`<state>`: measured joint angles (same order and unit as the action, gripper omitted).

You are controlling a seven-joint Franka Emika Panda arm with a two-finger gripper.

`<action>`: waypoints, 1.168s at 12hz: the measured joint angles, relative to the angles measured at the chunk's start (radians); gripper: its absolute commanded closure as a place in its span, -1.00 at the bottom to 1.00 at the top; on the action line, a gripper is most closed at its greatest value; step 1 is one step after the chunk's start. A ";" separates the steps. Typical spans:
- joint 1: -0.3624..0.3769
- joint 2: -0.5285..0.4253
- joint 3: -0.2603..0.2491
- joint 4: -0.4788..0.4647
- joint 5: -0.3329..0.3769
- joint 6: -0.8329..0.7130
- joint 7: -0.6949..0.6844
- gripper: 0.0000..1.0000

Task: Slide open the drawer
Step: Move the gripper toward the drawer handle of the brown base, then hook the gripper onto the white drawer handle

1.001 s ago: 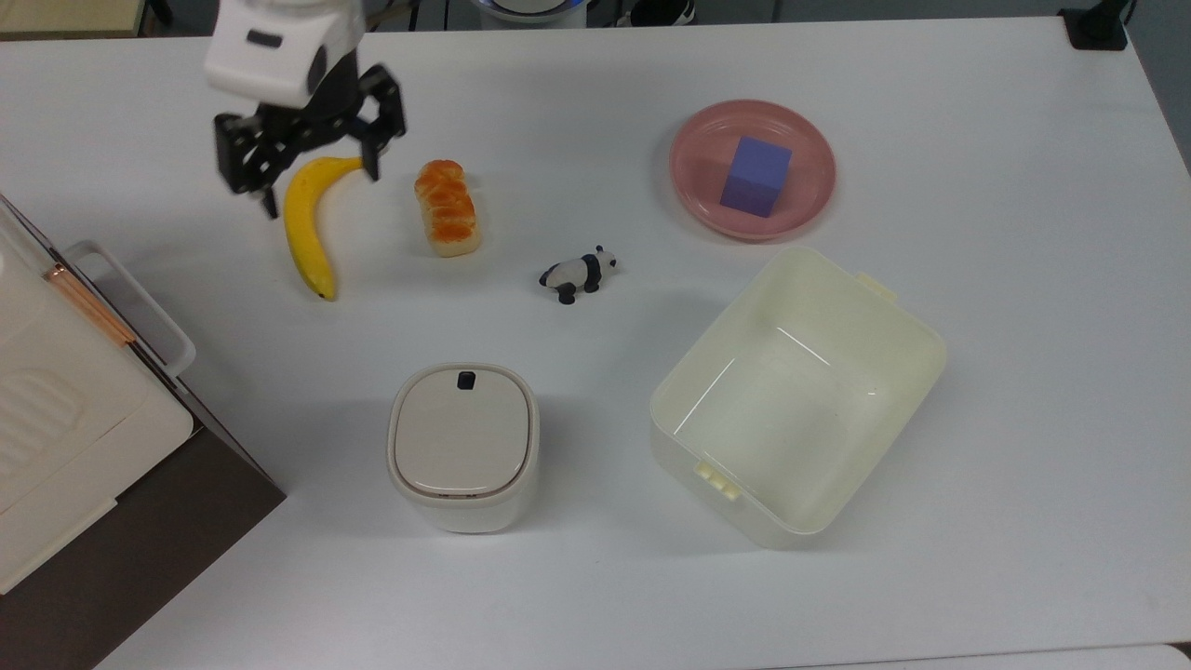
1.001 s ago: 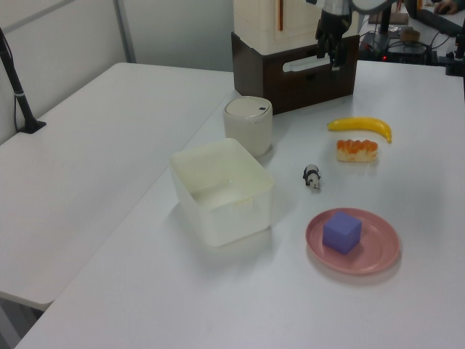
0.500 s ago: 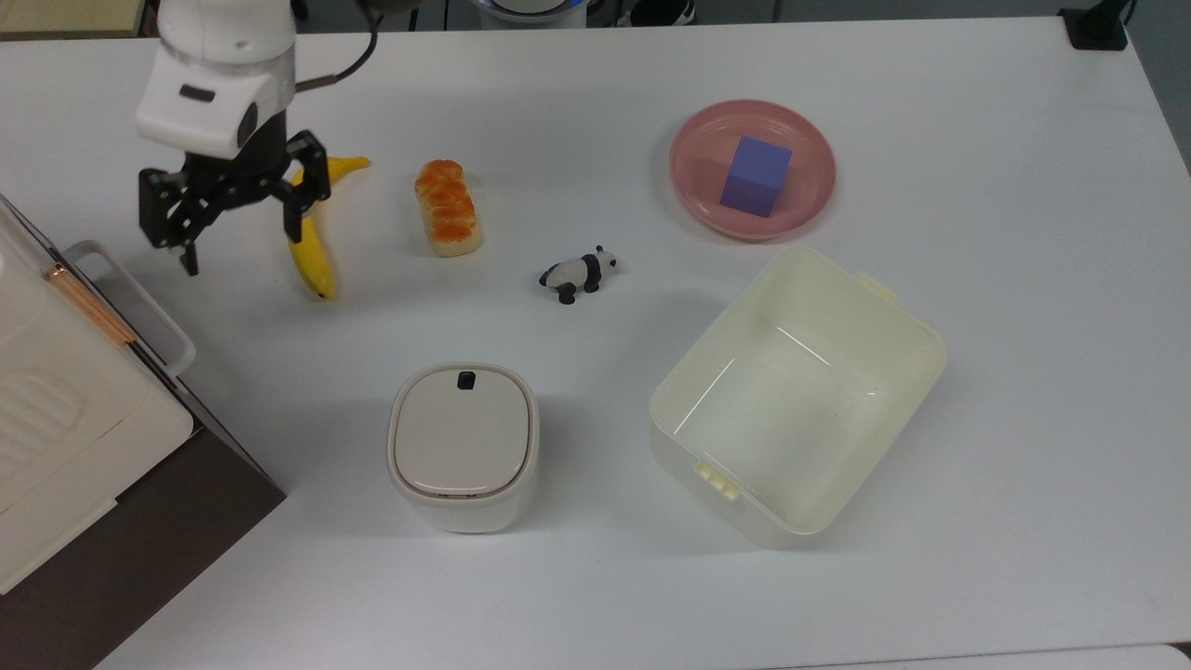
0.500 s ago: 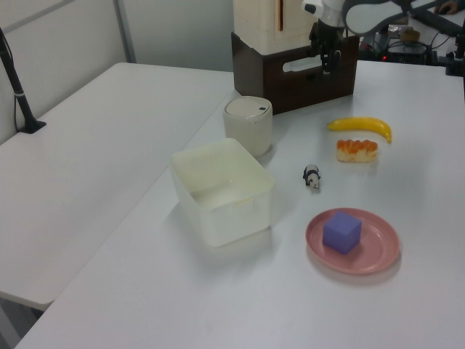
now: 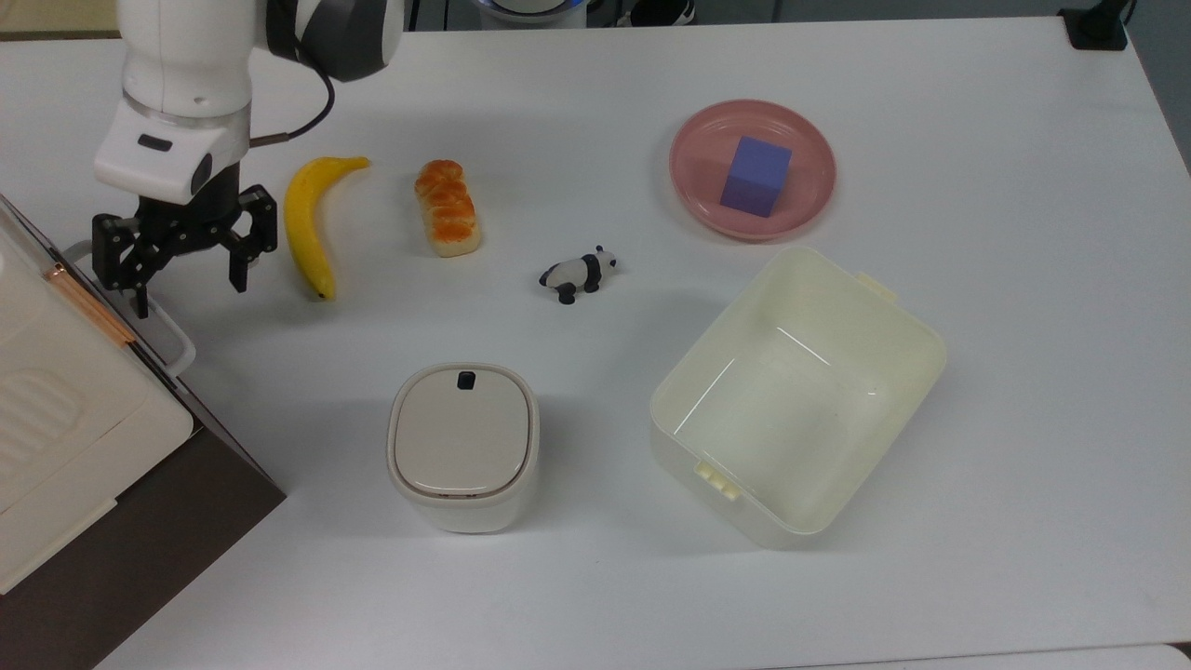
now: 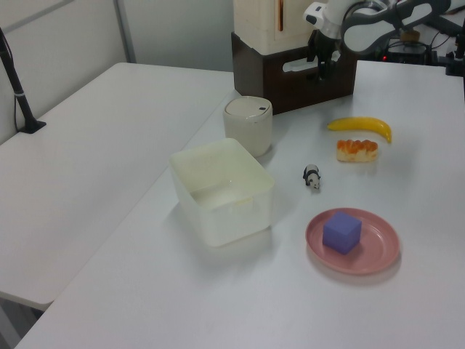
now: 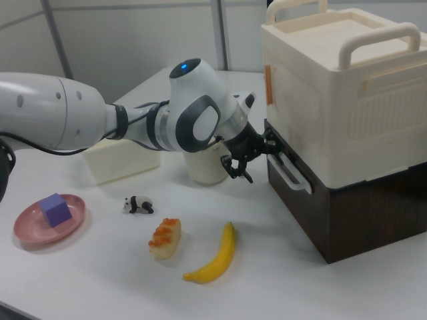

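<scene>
The drawer (image 7: 347, 217), dark brown-fronted with a white loop handle (image 7: 291, 175), was seen shut beneath a cream ribbed appliance (image 7: 340, 93) at the top view's left, much of it cut off there. The pincer (image 5: 184, 262) was spread wide, one finger (image 5: 138, 290) overlapping the handle; contact could not be judged. A smooth curved banana (image 5: 307, 223) lay nearby on the white counter (image 5: 977, 372).

**Drawer: shut**

The drawer (image 7: 347, 200) has a dark brown front panel, flush with the dark wood cabinet body in the right view. Its white loop handle (image 5: 149, 307) juts off the front, long axis horizontal along the panel. It sits at the top view's left edge, under the cream appliance (image 7: 347, 93), resting on the white table (image 5: 595, 577).
</scene>
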<state>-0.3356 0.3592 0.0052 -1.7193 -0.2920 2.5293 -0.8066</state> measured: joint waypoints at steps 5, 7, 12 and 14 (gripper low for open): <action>0.000 0.013 -0.017 0.002 -0.058 0.014 -0.005 -0.29; 0.000 0.013 -0.018 0.002 -0.080 0.014 -0.006 0.10; 0.000 0.012 -0.018 0.014 -0.127 0.018 -0.010 0.72; 0.000 0.014 -0.018 0.014 -0.132 0.018 -0.010 0.75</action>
<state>-0.3353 0.3729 -0.0128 -1.7049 -0.4238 2.5469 -0.8169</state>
